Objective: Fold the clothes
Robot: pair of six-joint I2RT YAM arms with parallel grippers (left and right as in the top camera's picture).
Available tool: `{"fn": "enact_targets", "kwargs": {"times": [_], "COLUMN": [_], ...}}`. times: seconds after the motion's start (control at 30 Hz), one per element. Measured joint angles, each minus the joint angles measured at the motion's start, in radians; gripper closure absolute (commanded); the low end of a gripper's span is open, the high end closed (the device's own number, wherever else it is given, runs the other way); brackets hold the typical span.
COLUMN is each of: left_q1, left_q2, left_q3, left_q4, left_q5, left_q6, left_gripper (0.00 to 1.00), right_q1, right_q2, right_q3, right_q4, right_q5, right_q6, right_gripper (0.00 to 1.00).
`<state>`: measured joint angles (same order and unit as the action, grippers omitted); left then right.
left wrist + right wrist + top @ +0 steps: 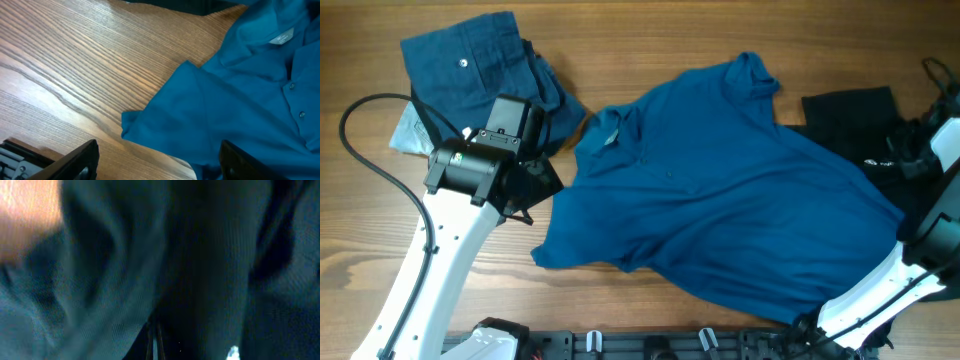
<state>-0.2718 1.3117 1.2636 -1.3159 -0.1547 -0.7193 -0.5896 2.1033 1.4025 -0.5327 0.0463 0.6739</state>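
The large blue collared shirt (720, 190) lies spread and rumpled across the middle of the table, collar toward the left. The navy trousers (470, 60), with a pale button, lie folded at the far left. My left gripper (535, 178) hovers at the shirt's left sleeve. In the left wrist view it (157, 167) is open, with the sleeve edge (150, 125) between and ahead of the fingers. My right gripper (905, 160) is on the black garment at the far right. In the right wrist view its fingers (155, 340) are pressed together amid close, dark fabric (100, 280).
A black garment (850, 105) lies at the far right, partly under the shirt's edge. A pale grey cloth (408, 130) peeks out beneath the trousers. The left arm's cable (350, 150) loops over the table at left. Bare wood (75, 65) lies left of the sleeve.
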Motion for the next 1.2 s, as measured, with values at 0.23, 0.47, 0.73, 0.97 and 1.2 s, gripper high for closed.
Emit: {"fn": "enact_targets", "kwargs": {"times": [0.23,0.47,0.73,0.97,1.2], "left_q1": [0.0,0.0,0.0,0.0,0.0], "left_q2": [0.0,0.0,0.0,0.0,0.0], "left_q3": [0.0,0.0,0.0,0.0,0.0], "left_q4": [0.0,0.019,0.02,0.033,0.045], "left_q5": [0.013,0.019,0.026,0.045,0.079], "left_q6": [0.0,0.0,0.003,0.003,0.003], "left_gripper": [0.23,0.2,0.17,0.13,0.13], "right_q1": [-0.119,-0.205,-0.183,-0.111,-0.074], "right_q2": [0.121,0.092,-0.129,-0.127,-0.121], "right_q3": [0.182,0.312,0.322,0.02,-0.082], "right_q4": [0.076,-0.174,-0.679,-0.326,-0.048], "right_q5": [-0.005,-0.363,-0.316,-0.218,-0.221], "right_q6": [-0.011,-0.14,-0.117,-0.072,-0.005], "right_gripper": [0.96,0.67,0.09,0.29,0.96]}}
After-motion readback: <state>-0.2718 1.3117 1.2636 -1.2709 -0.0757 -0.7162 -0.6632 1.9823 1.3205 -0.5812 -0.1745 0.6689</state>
